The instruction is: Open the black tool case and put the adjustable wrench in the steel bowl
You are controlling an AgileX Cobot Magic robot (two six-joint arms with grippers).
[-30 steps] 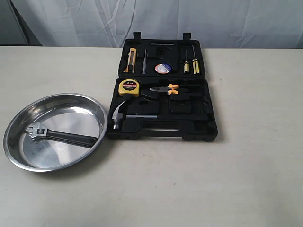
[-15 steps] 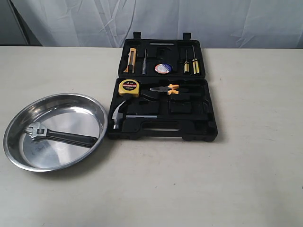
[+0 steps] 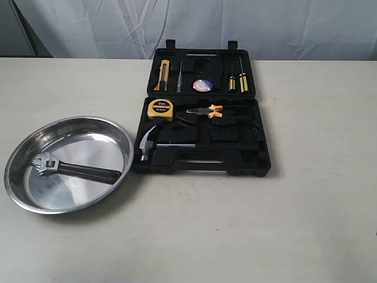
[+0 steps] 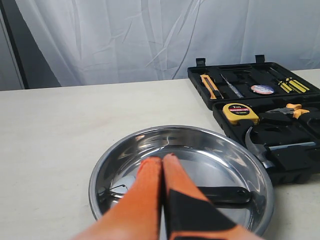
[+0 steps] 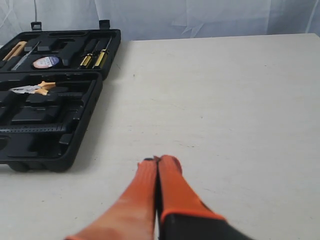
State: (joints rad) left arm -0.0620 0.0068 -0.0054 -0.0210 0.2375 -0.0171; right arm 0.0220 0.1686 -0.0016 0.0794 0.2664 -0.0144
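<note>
The black tool case (image 3: 202,135) lies open on the table, lid flat behind its base. The adjustable wrench (image 3: 73,168) rests inside the steel bowl (image 3: 23,153), silver head at the left, black handle reaching the right rim. In the left wrist view my left gripper (image 4: 162,159) is shut and empty above the steel bowl (image 4: 150,137), its orange fingers hiding most of the wrench; only part of the silver head and the black handle end (image 4: 227,195) show. My right gripper (image 5: 158,160) is shut and empty over bare table, beside the case (image 5: 45,120). Neither gripper shows in the exterior view.
The case holds a yellow tape measure (image 3: 159,108), orange-handled pliers (image 3: 206,110), a claw hammer (image 3: 156,145), screwdrivers (image 3: 237,81), a tape roll (image 3: 202,85) and a knife (image 3: 162,76). A white curtain (image 3: 188,26) hangs behind the table.
</note>
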